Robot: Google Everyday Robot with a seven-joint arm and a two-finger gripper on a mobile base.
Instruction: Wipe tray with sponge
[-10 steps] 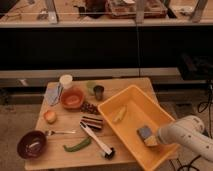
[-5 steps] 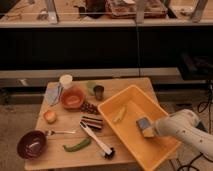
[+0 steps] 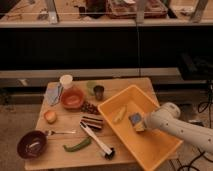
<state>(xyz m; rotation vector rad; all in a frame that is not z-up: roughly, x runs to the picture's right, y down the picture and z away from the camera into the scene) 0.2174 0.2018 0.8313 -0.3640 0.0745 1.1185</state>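
Observation:
The tray (image 3: pixel 150 150) is a large yellow-orange bin on the right side of the wooden table, set at an angle. The sponge (image 3: pixel 136 121), yellow with a grey-blue face, is inside the tray near its middle. My gripper (image 3: pixel 141 122) reaches in from the right on a white arm (image 3: pixel 180 127) and is at the sponge, holding it against the tray floor. A pale yellow banana-like piece (image 3: pixel 120 114) lies in the tray just left of the sponge.
On the table left of the tray: an orange-red bowl (image 3: pixel 72 98), a white cup (image 3: pixel 66 80), a black-and-white striped block (image 3: pixel 92 122), a brush (image 3: pixel 97 140), a green pepper (image 3: pixel 76 145), a dark bowl (image 3: pixel 33 144), a fork (image 3: pixel 60 132), a small dark cup (image 3: pixel 99 92).
The gripper with the sponge has moved left and toward the far side across the tray floor, closer to the banana-like piece.

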